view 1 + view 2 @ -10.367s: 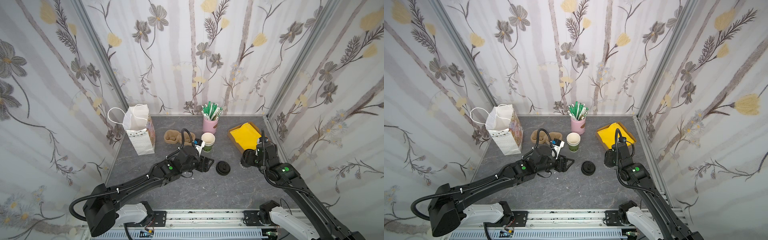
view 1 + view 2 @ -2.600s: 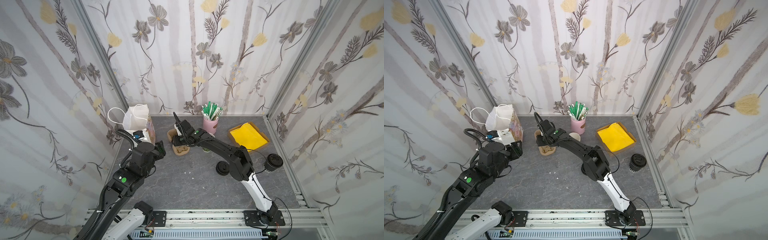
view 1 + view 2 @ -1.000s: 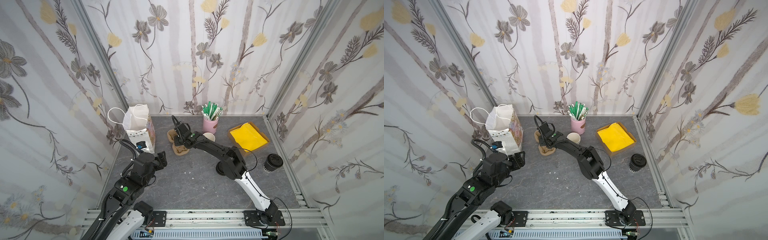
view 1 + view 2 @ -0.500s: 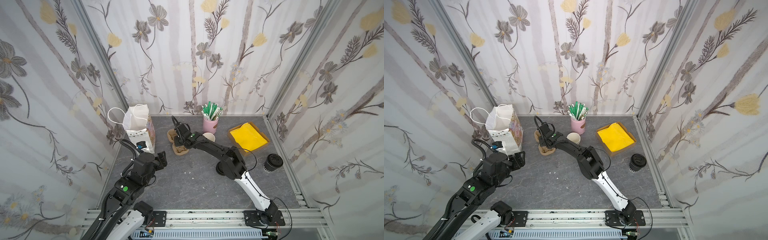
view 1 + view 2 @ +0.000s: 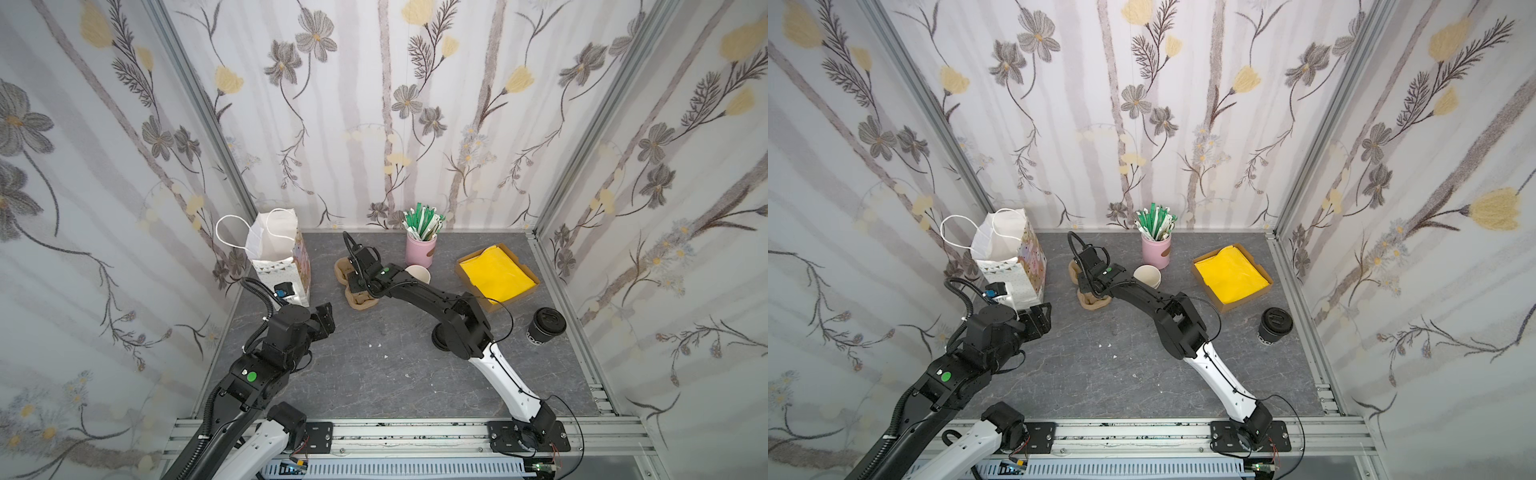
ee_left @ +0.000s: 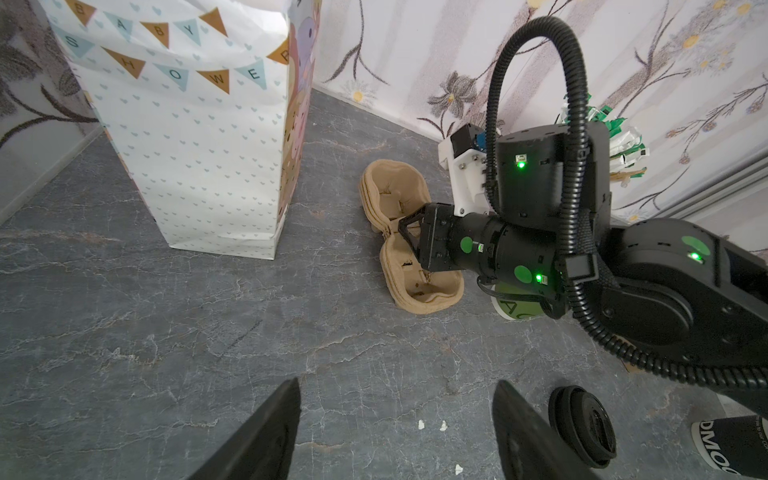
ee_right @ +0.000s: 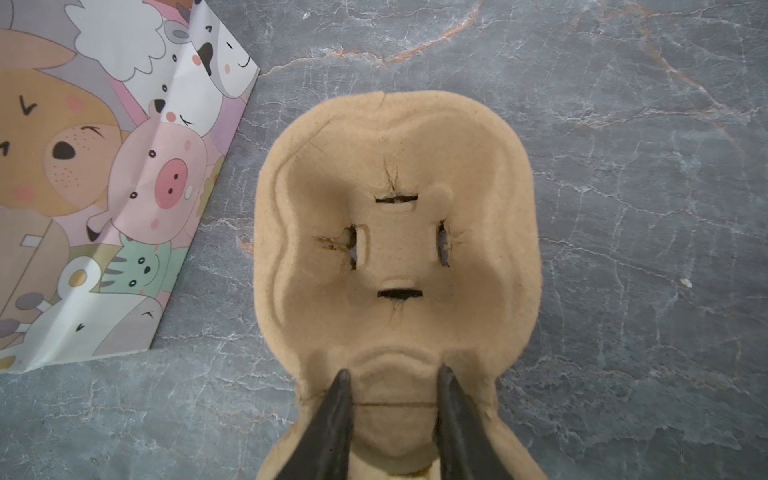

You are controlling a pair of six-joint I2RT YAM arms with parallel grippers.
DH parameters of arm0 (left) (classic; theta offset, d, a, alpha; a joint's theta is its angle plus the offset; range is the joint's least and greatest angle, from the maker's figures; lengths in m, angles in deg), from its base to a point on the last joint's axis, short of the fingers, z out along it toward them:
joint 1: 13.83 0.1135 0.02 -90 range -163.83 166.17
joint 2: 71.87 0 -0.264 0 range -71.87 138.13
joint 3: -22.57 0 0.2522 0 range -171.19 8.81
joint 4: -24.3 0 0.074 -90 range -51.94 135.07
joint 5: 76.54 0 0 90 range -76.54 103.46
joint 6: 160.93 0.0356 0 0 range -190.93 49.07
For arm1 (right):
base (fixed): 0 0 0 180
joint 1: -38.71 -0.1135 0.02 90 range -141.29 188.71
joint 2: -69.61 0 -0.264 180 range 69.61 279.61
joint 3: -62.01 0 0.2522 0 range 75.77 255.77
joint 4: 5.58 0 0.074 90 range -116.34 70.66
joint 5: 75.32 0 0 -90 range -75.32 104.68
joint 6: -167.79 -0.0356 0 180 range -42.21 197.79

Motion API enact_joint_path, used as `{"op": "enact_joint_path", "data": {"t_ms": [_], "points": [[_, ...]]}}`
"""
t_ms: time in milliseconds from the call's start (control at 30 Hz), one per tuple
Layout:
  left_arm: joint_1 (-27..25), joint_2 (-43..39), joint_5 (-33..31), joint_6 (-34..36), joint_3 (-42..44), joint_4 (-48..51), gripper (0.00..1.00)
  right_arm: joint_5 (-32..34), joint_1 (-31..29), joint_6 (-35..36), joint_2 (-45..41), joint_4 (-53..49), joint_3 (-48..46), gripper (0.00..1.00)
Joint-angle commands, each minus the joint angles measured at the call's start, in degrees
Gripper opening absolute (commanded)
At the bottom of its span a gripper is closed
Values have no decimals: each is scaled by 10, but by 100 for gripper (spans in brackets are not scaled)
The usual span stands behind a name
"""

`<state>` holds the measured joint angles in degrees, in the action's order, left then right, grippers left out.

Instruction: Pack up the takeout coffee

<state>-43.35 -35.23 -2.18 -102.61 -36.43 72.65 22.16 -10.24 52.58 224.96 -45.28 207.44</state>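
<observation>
Right tool (image 7: 393, 370) narrowly parted astride the cup carrier's (image 7: 395, 158) middle ridge, grasp uncertain; left tool (image 6: 395, 382) spread wide, empty.

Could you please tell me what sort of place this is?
Probably a staged robot test booth dressed as a coffee takeout counter: wallpapered panels box in a grey table with a mounting rail in front, and a takeout coffee, pulp cup carriers and a paper bag stand on it.
</observation>
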Motion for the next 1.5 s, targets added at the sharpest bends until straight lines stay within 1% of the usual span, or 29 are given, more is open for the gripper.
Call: {"op": "enact_joint_path", "data": {"t_ms": [0, 200, 433, 633, 800, 933, 1067, 1267, 1367, 1433, 1467], "points": [[1, 0, -6, 2, -2, -6, 75, 7, -1, 1, -15, 9, 5, 29], [1, -1, -7, 3, -2, -6, 76, 9, -5, 2, -28, 10, 5, 29], [1, -5, -8, 1, 0, -6, 75, 4, -6, 2, -27, 4, 5, 33], [1, -10, -8, -1, 3, -7, 75, -10, -4, -2, -15, -20, 5, 31], [1, -6, -4, -6, 11, -7, 75, -14, -3, -6, -17, -20, 4, 32], [1, 9, 2, -24, 33, -15, 74, -25, -1, -11, -17, -21, 5, 32], [1, 20, 45, -54, 70, -59, 72, -41, 1, -7, -15, -37, 4, 32], [7, 17, 79, -104, 152, -157, 69, -64, 9, -6, -9, -56, 4, 32], [26, 24, 108, -124, 192, -217, 69, -71, 14, -5, -9, -56, 4, 32], [49, 37, 149, -133, 214, -268, 70, -75, 14, -5, -10, -58, 4, 32], [61, 46, 169, -139, 226, -292, 71, -78, 33, -5, -11, -58, 4, 32]]}}
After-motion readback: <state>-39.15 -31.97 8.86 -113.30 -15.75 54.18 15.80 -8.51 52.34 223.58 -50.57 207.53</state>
